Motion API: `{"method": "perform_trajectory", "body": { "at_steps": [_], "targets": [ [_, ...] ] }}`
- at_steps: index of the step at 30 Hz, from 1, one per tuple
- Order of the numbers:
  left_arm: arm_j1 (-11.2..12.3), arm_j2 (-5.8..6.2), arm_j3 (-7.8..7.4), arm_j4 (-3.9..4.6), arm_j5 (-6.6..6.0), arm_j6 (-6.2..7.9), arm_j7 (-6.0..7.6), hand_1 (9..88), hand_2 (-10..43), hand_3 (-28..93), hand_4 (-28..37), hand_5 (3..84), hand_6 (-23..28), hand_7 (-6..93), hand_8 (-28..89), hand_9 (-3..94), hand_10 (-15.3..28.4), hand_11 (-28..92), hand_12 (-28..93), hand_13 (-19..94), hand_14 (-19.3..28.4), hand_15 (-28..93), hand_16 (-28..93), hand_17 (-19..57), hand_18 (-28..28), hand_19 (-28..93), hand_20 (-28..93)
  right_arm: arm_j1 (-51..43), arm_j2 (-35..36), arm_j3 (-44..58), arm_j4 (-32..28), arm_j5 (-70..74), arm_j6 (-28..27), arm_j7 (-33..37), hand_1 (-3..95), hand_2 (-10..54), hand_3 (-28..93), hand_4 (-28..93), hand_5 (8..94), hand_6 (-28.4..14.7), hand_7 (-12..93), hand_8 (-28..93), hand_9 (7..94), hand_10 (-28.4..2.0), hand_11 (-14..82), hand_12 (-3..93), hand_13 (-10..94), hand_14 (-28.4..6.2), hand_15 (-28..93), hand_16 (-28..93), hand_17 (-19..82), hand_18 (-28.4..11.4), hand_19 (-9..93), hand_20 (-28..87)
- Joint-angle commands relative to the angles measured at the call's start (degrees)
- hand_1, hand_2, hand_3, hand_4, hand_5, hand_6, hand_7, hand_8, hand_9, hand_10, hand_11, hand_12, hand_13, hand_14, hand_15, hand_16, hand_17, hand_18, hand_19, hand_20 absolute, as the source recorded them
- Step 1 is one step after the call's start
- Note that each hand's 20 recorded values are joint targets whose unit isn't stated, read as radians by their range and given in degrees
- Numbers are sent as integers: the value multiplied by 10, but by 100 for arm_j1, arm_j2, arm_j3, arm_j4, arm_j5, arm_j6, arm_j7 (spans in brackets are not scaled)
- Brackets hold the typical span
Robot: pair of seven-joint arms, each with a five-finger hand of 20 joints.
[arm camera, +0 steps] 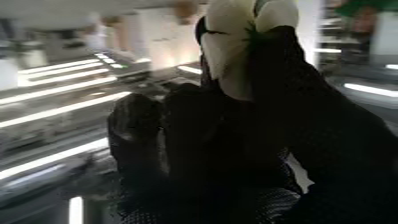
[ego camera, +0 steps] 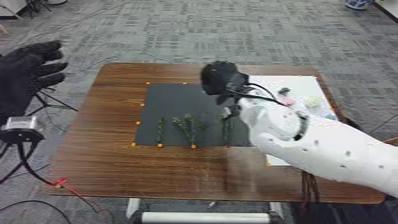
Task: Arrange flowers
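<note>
The right robot hand [ego camera: 222, 80] pinches a white flower [arm camera: 226, 52] over the worktop's [ego camera: 107, 167] far half, the left robot hand [ego camera: 25, 70] open beyond its left edge.

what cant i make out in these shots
- Head view: part of the left hand, cut off by the left edge.
- Head view: part of the white sheet, hidden behind the right arm.
- Right wrist view: top of the pale bloom, cut off by the top edge.
- Right wrist view: room, blurred.

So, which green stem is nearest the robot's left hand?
The straight stem nearest the dark mat's left edge; the other stems lie farther right.
</note>
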Motion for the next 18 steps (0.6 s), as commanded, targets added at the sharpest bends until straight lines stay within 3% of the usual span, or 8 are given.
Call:
{"method": "perform_trajectory", "body": {
  "at_steps": [1, 6, 8, 11, 16, 18],
  "targets": [
    [-278, 232, 86, 24, -23, 3, 43, 241, -60, 694, -283, 236, 25, 277, -124, 158, 106, 297, 147, 92, 136, 465, -66, -101, 199, 391, 124, 692, -1599, -1179, 367, -199, -128, -92, 557, -95, 781, -283, 771, 46, 411, -35, 903, -34, 143, 447, 726, -42, 723, 419, 400, -190, 901, 535],
    [-305, 275, 88, 2, -6, 13, 91, 241, -61, 695, -283, 237, 25, 277, -124, 158, 106, 296, 147, 93, 136, 465, -66, -101, 199, 392, 124, 913, -2178, -1616, 667, -312, -95, -27, 553, -95, 789, -283, 770, 46, 412, -36, 905, -35, 141, 450, 717, -46, 729, 426, 395, -192, 898, 539],
    [-364, 307, 160, 12, -9, 56, 128, 241, -61, 694, -283, 237, 25, 277, -124, 158, 106, 296, 147, 93, 136, 465, -66, -101, 199, 392, 124, 1001, -2370, -1769, 808, -309, -7, 18, 553, -95, 788, -283, 771, 47, 412, -38, 907, -35, 140, 447, 716, -47, 731, 425, 394, -192, 898, 540],
    [-524, 393, 298, 64, -4, 14, 127, 242, -60, 694, -283, 237, 25, 276, -124, 158, 106, 295, 147, 93, 137, 465, -65, -100, 199, 391, 124, 1158, -2581, -1987, 973, -414, 165, 213, 549, -95, 791, -283, 772, 49, 415, -41, 910, -35, 139, 441, 717, -47, 735, 418, 396, -192, 898, 541],
    [-551, 437, 332, 58, -4, 50, 186, 242, -60, 693, -283, 238, 25, 276, -123, 158, 106, 294, 147, 93, 136, 465, -66, -100, 199, 391, 124, 1247, -2836, -2075, 1168, -493, 167, 357, 549, -95, 793, -283, 776, 50, 412, -45, 913, -35, 138, 436, 720, -49, 741, 409, 396, -194, 899, 543],
    [-646, 460, 415, 90, -8, 22, 193, 241, -60, 694, -283, 238, 25, 275, -123, 158, 106, 294, 148, 93, 136, 464, -66, -100, 199, 391, 124, 1223, -2920, -2084, 1293, -509, 122, 404, 547, -95, 793, -283, 776, 51, 412, -45, 914, -35, 137, 436, 719, -49, 742, 408, 396, -194, 899, 544]
  ]
}}
